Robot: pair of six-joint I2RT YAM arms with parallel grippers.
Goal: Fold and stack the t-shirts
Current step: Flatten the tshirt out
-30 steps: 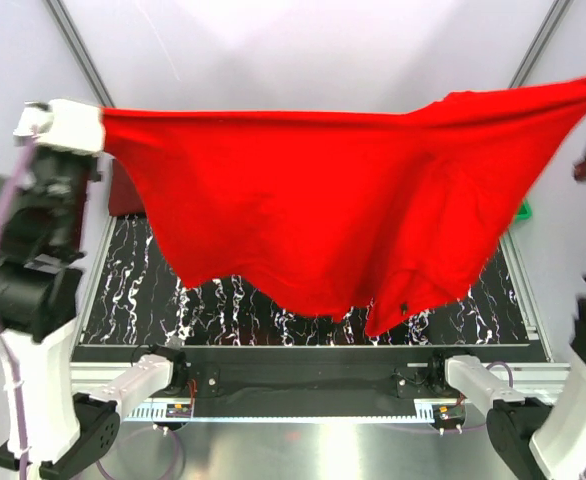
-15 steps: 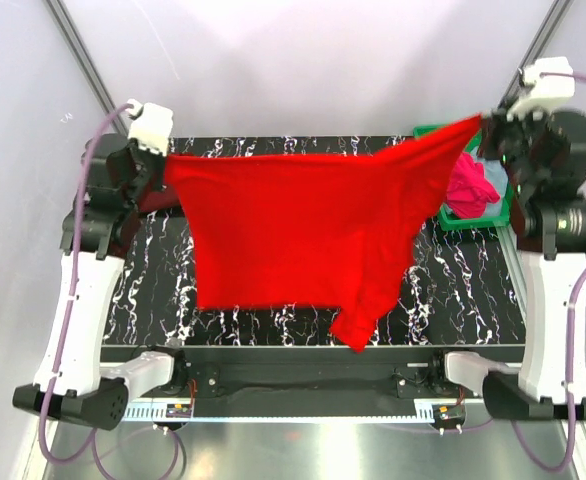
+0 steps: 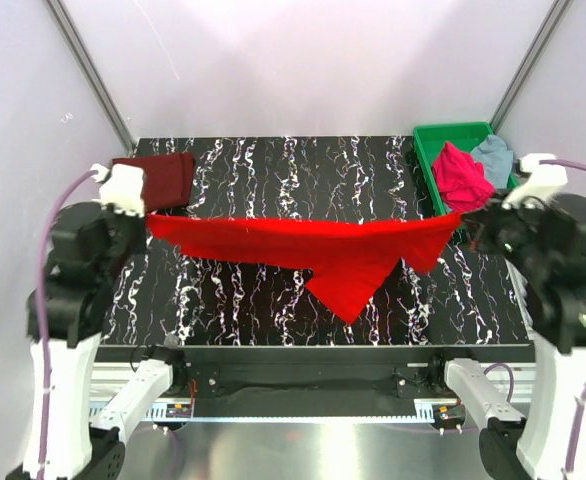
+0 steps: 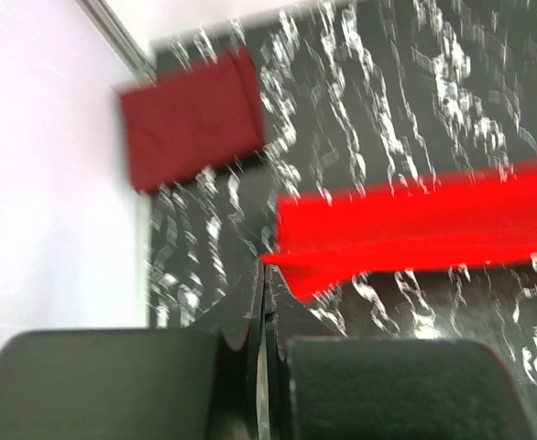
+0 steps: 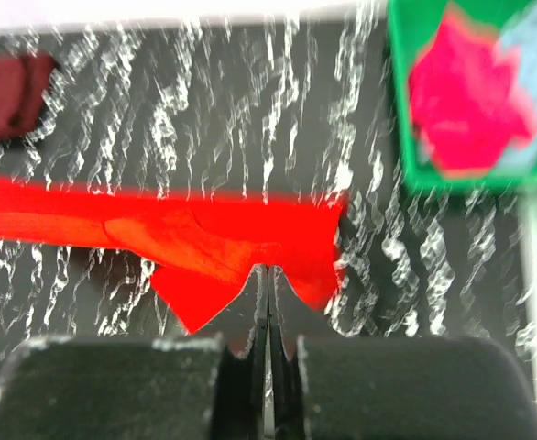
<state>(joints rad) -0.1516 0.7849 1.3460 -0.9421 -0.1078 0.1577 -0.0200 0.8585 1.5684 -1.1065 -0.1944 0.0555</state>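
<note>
Across black white-veined marbled table top: bright red cloth t-shirt stretched wide, low over middle, loose point hanging toward near edge; contact with table unclear. Not yet folded. Far right corner: green plastic tray holding crumpled magenta-pink shirt and pale grey-blue shirt, both unfolded. Far left corner: dark maroon shirt folded flat, likely stack base; one of four done. Grip: left gripper pressed together on red shirt's left end; right gripper likewise on right end.
</note>
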